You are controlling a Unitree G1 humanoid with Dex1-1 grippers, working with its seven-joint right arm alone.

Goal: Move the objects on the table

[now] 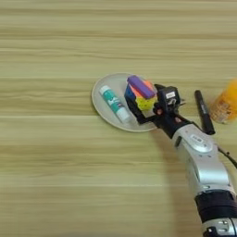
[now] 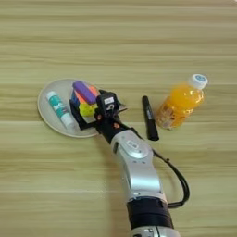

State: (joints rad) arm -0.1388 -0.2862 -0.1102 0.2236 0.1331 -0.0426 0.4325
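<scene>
Nearest the camera, my silver forearm (image 2: 139,171) reaches up-left to my gripper (image 2: 88,111), whose black fingers seem clamped around the puzzle cube (image 1: 139,95) on the plate (image 1: 99,99), purple block (image 1: 141,86) atop it, glue stick (image 1: 114,104) lying just left.

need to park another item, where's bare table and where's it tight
Bare table lies beyond the plate, and in front, left of the arm. Crowded: the plate holds glue stick, cube, purple block and gripper; marker and juice bottle sit right.

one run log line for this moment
right gripper: at multicoloured puzzle cube | flat purple block: atop cube | white-and-teal glue stick: on round grey plate
</scene>
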